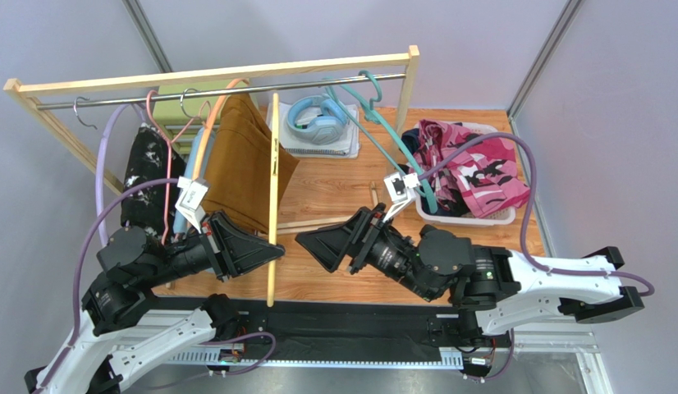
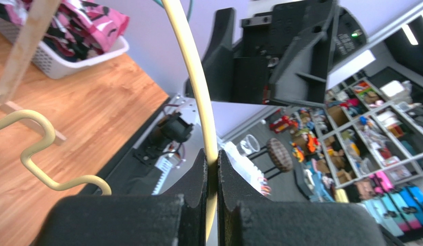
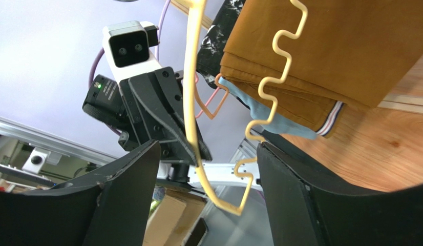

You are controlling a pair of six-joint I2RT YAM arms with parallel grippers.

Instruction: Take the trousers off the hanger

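Mustard-brown trousers [image 1: 244, 164] hang on the rack, beside an empty yellow hanger held off it. My left gripper [image 1: 272, 250] is shut on the hanger's upper bar, close up in the left wrist view [image 2: 212, 154]. My right gripper [image 1: 305, 242] is open just right of it; in the right wrist view [image 3: 208, 146] the hanger's bottom corner [image 3: 190, 77] sits between its jaws, untouched. The mustard trousers [image 3: 341, 46] drape above. Light blue trousers [image 3: 280, 123] and black speckled trousers [image 1: 145, 172] hang behind. Pink camouflage trousers [image 1: 474, 164] lie in the basket, dark navy cloth [image 1: 412, 139] at their left.
The wooden rack [image 1: 211, 74] spans the back of the table. An empty teal hanger [image 1: 383, 123] hangs at its right end. Blue headphones [image 1: 318, 119] lie behind. The white basket [image 1: 465, 220] stands at the right and also shows in the left wrist view [image 2: 70, 61].
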